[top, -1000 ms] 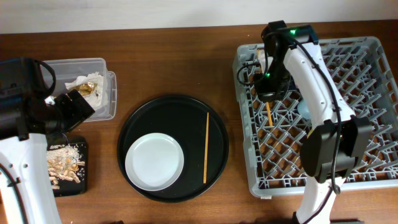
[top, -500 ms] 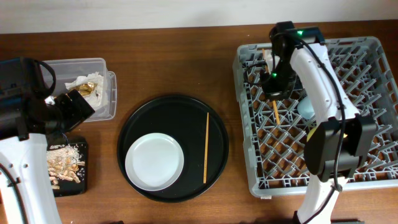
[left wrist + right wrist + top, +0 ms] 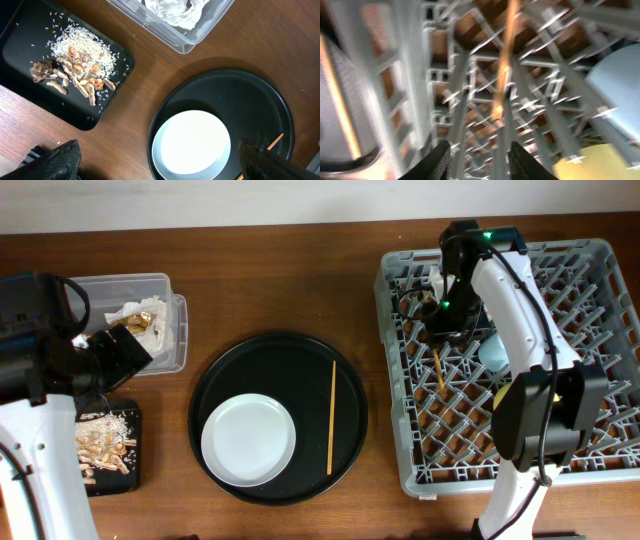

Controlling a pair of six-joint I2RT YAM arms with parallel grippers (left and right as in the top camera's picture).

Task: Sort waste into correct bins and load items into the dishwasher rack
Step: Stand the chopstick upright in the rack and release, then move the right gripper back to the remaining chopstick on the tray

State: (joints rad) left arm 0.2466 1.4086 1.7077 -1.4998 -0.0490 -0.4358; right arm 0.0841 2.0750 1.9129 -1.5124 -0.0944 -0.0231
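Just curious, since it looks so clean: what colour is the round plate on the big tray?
The plate is pale grey-white, shown best in the overhead view.

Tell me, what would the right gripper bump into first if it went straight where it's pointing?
Probably the wooden chopstick, lying in the dishwasher rack just ahead of the right gripper. The wrist picture is blurry, so depth is uncertain.

Desk: bare wood open behind the round tray and in the strip between it and the rack.
Rack: upright pegs crowd the floor; right arm spans its left half.
Round tray: plate front-left, chopstick right; rear open.
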